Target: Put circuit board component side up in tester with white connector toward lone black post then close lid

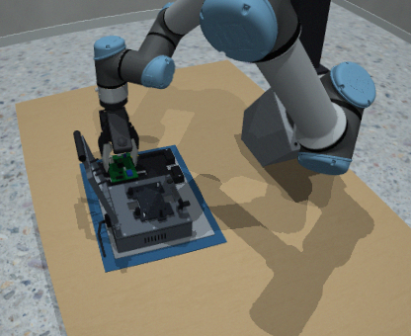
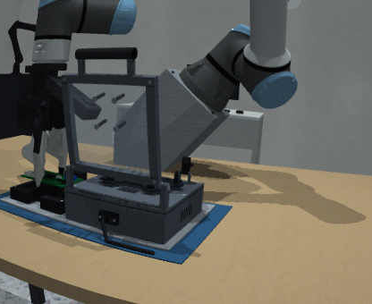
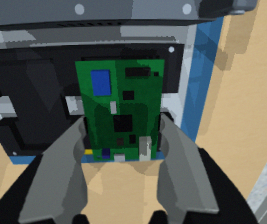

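Gripping circuit board (image 3: 121,110) edges, gripper (image 3: 123,145).

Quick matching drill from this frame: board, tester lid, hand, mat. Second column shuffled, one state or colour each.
Column 1:
1. circuit board
2. tester lid
3. hand
4. mat

Column 2:
A. blue, under the tester
B. shut on the board's edges
C. green, component side up, held over the tray
D. standing open, handle on top

Pairs: 1-C, 2-D, 3-B, 4-A
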`<state>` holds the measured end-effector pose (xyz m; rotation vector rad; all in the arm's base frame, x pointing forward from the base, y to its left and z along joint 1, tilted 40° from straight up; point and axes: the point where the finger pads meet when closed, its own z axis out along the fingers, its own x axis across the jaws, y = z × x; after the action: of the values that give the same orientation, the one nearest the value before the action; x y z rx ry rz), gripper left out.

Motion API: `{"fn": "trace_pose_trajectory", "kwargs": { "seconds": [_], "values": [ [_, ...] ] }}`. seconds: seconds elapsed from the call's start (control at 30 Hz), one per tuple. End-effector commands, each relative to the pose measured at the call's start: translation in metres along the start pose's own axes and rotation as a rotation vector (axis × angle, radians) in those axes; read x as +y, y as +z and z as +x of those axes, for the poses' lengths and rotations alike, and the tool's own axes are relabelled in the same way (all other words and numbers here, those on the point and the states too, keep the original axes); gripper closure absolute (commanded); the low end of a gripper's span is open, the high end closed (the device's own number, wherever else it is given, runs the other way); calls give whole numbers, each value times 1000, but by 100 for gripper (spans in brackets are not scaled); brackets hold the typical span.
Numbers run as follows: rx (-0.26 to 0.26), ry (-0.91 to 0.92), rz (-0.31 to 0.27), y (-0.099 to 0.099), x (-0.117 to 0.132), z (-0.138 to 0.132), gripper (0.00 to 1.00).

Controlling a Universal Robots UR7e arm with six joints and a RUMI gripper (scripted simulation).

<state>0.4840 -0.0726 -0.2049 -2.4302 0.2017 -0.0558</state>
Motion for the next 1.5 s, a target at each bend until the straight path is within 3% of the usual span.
{"fn": "trace_pose_trajectory", "kwargs": {
  "seconds": [0.0, 0.53, 1.03, 1.47],
  "values": [
    [1, 0, -1, -1, 0, 0, 61],
    [1, 0, -1, -13, 0, 0, 61],
    [1, 0, -1, -54, 0, 0, 61],
    [1, 0, -1, -70, 0, 0, 61]
  ]
}}
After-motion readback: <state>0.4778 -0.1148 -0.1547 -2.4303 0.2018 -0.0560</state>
